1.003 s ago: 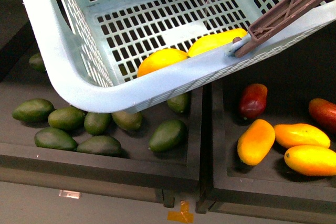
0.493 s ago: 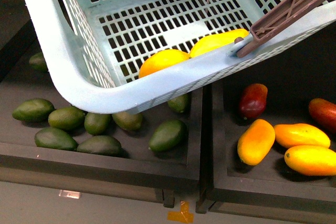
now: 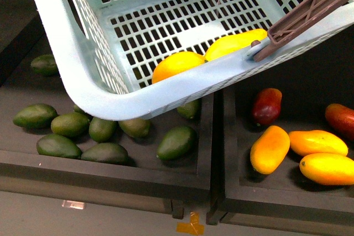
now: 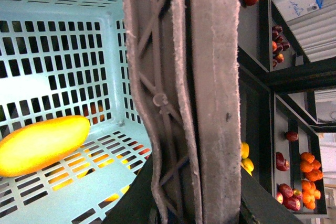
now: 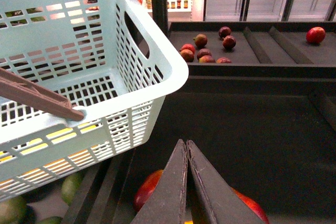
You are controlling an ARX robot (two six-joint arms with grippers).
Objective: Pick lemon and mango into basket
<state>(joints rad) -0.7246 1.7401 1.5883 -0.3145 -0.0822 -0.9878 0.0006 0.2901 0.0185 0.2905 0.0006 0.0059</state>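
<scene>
The light teal basket (image 3: 166, 89) hangs tilted above the shelf bins, filling the upper front view. The lemon (image 3: 178, 66) and the longer mango (image 3: 235, 42) lie inside it against the near wall. My left gripper (image 4: 197, 195) is shut on the basket's brown handle (image 4: 194, 87); the mango (image 4: 42, 144) shows on the lattice floor there. My right gripper (image 5: 186, 148) is shut and empty, beside the basket (image 5: 157, 61), above dark red fruits (image 5: 149, 190). Neither gripper shows in the front view.
Below the basket, a left bin holds several dark green fruits (image 3: 176, 142). The right bin holds three yellow-orange mangoes (image 3: 269, 148) and two dark red fruits (image 3: 266, 105). A black divider (image 3: 217, 136) separates the bins. Farther shelves hold red fruits (image 5: 210, 45).
The basket has shifted a little to the right in the front view, carrying the lemon and mango with it. The fruit in the bins has not moved.
</scene>
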